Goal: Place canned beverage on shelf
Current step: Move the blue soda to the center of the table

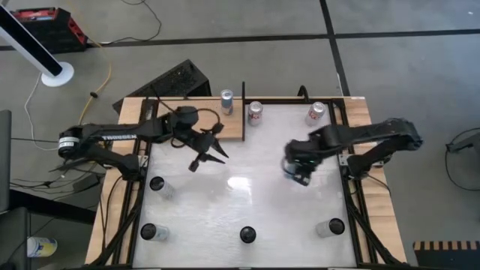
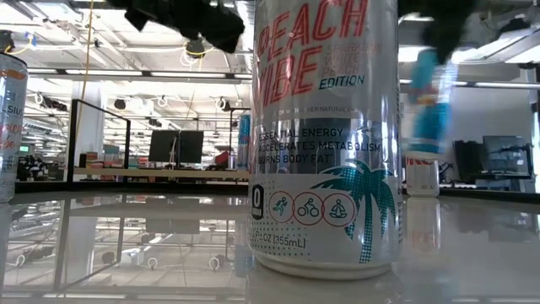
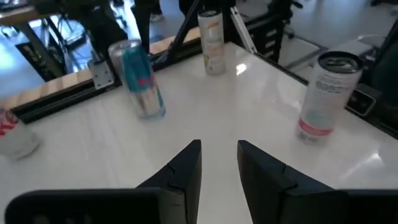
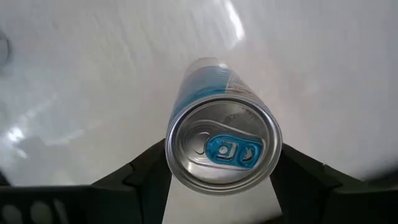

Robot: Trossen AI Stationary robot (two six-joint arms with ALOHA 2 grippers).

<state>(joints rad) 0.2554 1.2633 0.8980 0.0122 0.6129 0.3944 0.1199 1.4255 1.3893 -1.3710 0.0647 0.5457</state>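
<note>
The right hand (image 4: pixel 221 180) grips the blue can (image 4: pixel 222 146) mid-body; rigid, slick aluminium. The left hand (image 3: pixel 219 163), narrowly parted, is moving at ten o'clock.

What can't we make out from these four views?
- Blue can in the right hand: label hidden in the right wrist view, which faces its lid; blurred in the low view.
- Shelf: plank partly covered by the left arm in the high view.
- Left hand: fingers open over bare table; cut off by the top edge in the low view.
- Peach can: top cut off in the low view.
</note>
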